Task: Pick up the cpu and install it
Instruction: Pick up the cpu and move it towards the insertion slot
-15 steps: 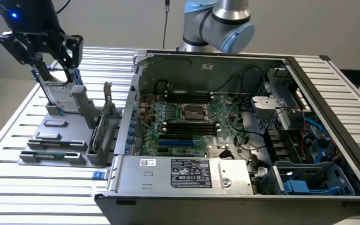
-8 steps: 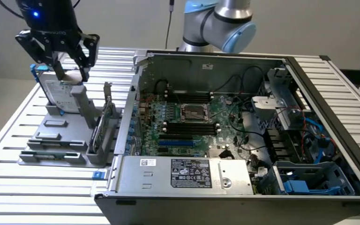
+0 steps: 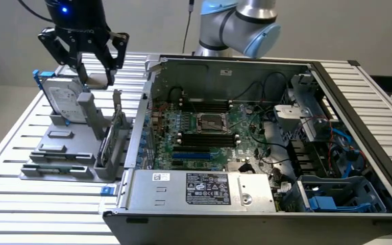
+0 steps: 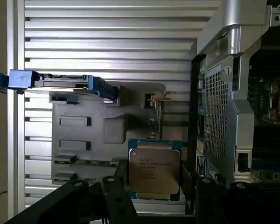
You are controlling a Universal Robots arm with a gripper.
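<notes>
Gripper: your gripper [image 3: 97, 80] is closed on the cpu [image 4: 154, 170], pinching two edges.
Place: held above the grey tray [image 3: 31, 173], well apart from the socket [image 3: 211, 122].
Risk: a tilted chip could slip or bend socket pins.

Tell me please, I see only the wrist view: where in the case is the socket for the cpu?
Observer: The socket sits in the middle of the motherboard, between two banks of black memory slots.
Operator: Where is the claw against the case?
Observer: The claw hangs outside the case, at the exterior view's left, over the grey fixture.
Operator: What fills the case's near side?
Observer: A labelled power supply.
</notes>
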